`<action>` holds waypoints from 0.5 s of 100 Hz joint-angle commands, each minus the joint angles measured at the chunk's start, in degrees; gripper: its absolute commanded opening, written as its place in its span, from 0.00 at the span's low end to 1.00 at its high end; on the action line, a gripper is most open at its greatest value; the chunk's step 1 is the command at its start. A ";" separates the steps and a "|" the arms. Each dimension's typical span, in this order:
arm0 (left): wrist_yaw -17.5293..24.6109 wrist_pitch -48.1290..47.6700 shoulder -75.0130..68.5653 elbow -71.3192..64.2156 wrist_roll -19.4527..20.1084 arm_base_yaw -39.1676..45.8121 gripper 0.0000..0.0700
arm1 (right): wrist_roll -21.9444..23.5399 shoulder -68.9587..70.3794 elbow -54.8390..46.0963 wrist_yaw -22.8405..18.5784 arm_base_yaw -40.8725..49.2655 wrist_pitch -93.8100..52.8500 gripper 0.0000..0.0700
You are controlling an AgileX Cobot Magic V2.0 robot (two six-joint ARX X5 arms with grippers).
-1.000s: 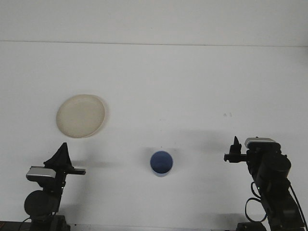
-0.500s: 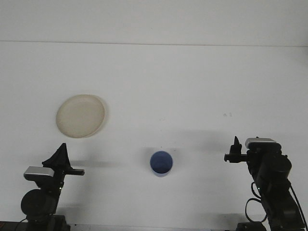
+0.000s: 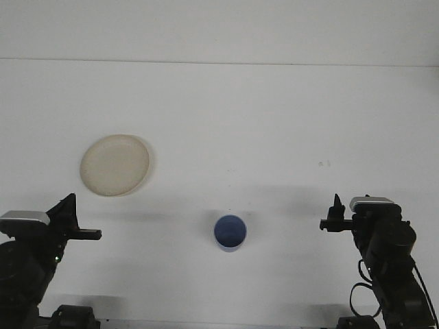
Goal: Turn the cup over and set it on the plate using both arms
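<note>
A blue cup (image 3: 230, 233) stands on the white table near the front middle, its round face turned up at the camera. A cream plate (image 3: 114, 164) lies to the left, farther back. My left gripper (image 3: 70, 212) is at the front left corner, below the plate and well left of the cup. My right gripper (image 3: 335, 214) is at the front right, well right of the cup. Neither gripper touches anything.
The white table (image 3: 274, 123) runs back to a pale wall. A few small dark specks (image 3: 324, 163) mark the surface at the right.
My left arm has swung left, its gripper now farther from the cup. The right arm, the cup and the plate have not moved.
</note>
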 commanded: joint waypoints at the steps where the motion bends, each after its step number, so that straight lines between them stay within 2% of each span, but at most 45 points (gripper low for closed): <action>1: 0.00 -5.18 4.70 6.25 -0.09 -0.09 0.02 | -0.74 0.09 0.52 0.09 0.09 0.59 0.69; 21: 0.09 -18.51 15.82 18.60 0.13 -0.22 0.02 | -0.74 0.09 0.52 0.09 0.09 0.57 0.69; 50: 0.52 -25.88 20.22 21.97 0.09 -0.55 0.02 | -0.74 0.09 0.52 0.07 0.09 0.57 0.69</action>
